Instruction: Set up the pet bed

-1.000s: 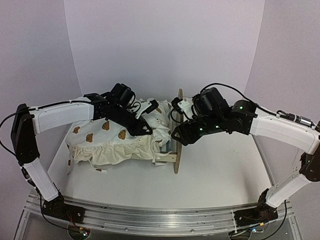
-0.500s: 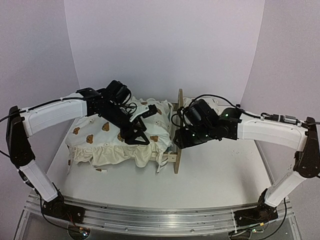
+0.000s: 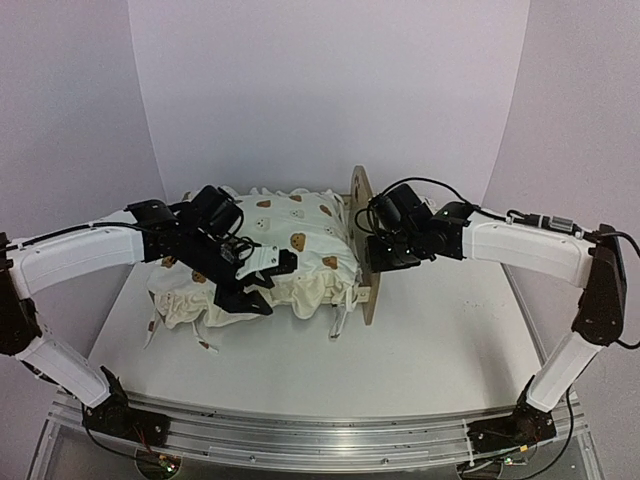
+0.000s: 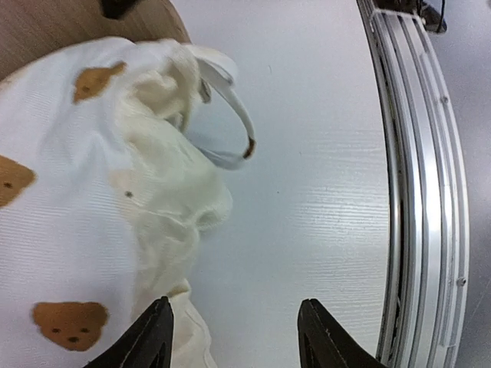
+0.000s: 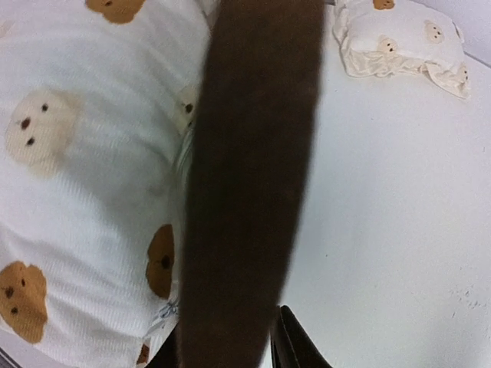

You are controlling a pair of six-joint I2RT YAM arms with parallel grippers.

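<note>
- Left wrist view: left gripper (image 4: 239,341) was seen spread, fingers (image 4: 156,340) well apart w/ nothing btwn them but bare table (image 4: 307,230); no grip was had on anything.
- Just beside one fingertip the ruffle (image 4: 173,195) of the bedding (image 4: 54,176) was found; a tie loop (image 4: 234,126) was seen lying on the table by the bedding's corner.
- Right wrist view: right gripper (image 3: 372,250) was set at the headboard (image 5: 245,153). The board was seen btwn the jaws, w/ one finger (image 5: 288,341) hard by its edge. Whether the board was pinched or only straddled could not be told.
- Top external view: pet bed (image 3: 369,300) was placed mid-table, w/ the headboard upright at its right end. Frame & base were mostly hidden under the bedding; footboard was not made out.
- Done, as judged: bedding was spread over the frame, bear print up, w/ the ruffle hung down the near side.
- To do, as judged: the near edge looked bunched & prob. needed smoothing.
- Also to do: the small pillow (image 5: 399,34) was seen on the table on the far side of the headboard, apart from the bed, & was not yet put on.
- Task was reckoned well along, approx. at the tidy-up stage, w/ the pillow as the main item outstanding.
</note>
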